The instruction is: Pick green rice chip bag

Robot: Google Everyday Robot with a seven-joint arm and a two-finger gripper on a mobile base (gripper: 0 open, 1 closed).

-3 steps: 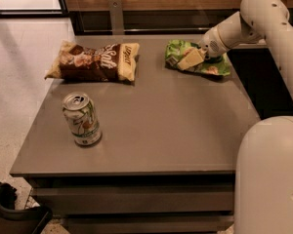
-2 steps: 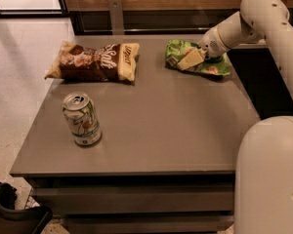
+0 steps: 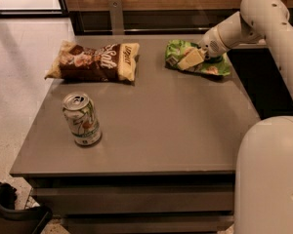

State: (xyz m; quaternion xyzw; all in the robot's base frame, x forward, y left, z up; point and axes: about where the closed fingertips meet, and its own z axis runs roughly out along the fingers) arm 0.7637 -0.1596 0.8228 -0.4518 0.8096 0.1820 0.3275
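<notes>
The green rice chip bag (image 3: 216, 68) lies crinkled on the far right of the grey table (image 3: 171, 126), close to the back edge. My gripper (image 3: 189, 60) reaches in from the right and rests down on top of the bag, covering its middle. The white arm (image 3: 254, 21) runs from the gripper up to the right edge of the view.
A larger brown and cream chip bag (image 3: 95, 62) lies at the back left of the table. A green and white drink can (image 3: 81, 119) stands upright at the front left. My white body (image 3: 268, 174) fills the lower right. A dark object (image 3: 10, 213) sits on the floor at the lower left.
</notes>
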